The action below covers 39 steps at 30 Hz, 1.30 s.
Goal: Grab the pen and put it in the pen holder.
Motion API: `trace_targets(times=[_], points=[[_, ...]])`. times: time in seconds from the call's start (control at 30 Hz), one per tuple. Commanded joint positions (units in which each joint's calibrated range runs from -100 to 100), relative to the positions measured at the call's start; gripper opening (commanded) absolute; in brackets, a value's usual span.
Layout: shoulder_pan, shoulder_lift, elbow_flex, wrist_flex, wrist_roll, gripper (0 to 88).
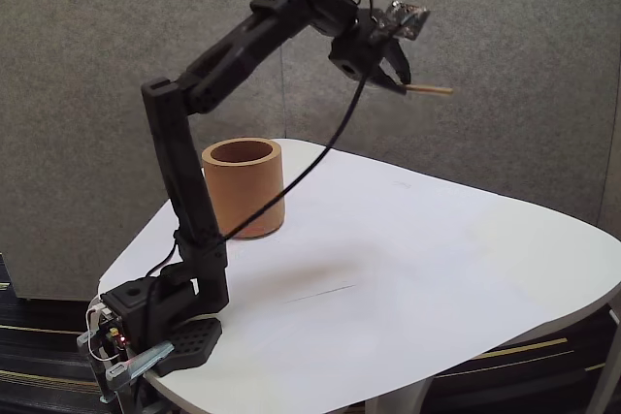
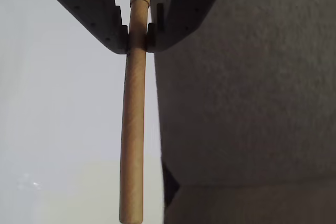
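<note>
One wide light-brown cylindrical pen holder (image 1: 243, 186) stands on the left of the white table (image 1: 417, 278), beside the arm's black upright. Up high to its right, the black two-finger gripper (image 1: 398, 84) pinches the thin tan wooden pen (image 1: 430, 90), which pokes out rightward, well above the table. The wrist view shows the pads clamped partway along the pen (image 2: 133, 129). It looks light, stiff and smooth, so it may pivot in that grip.

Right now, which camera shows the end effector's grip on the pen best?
The wrist view: the end effector pinches the pen close up, its shaft running down the frame. The fixed view shows a short stub of the pen sticking out, high above the table.
</note>
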State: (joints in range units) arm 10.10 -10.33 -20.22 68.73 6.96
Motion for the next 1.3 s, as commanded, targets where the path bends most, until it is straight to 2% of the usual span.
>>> trace_targets(times=[0.0, 0.2, 0.37, 0.57, 1.07, 1.27], points=[[-6.2, -7.0, -3.4, -0.5, 7.1, 0.8], [-16.0, -11.6, -3.4, -0.7, 18.4, 0.8], [-24.4, -14.6, -0.5, -4.0, 24.5, 0.8], [-29.9, -21.8, 17.4, -18.5, 30.2, 0.8], [-34.8, -48.8, 79.1, -53.6, 35.2, 0.7], [-38.1, -55.9, 94.4, -60.6, 35.2, 0.7]])
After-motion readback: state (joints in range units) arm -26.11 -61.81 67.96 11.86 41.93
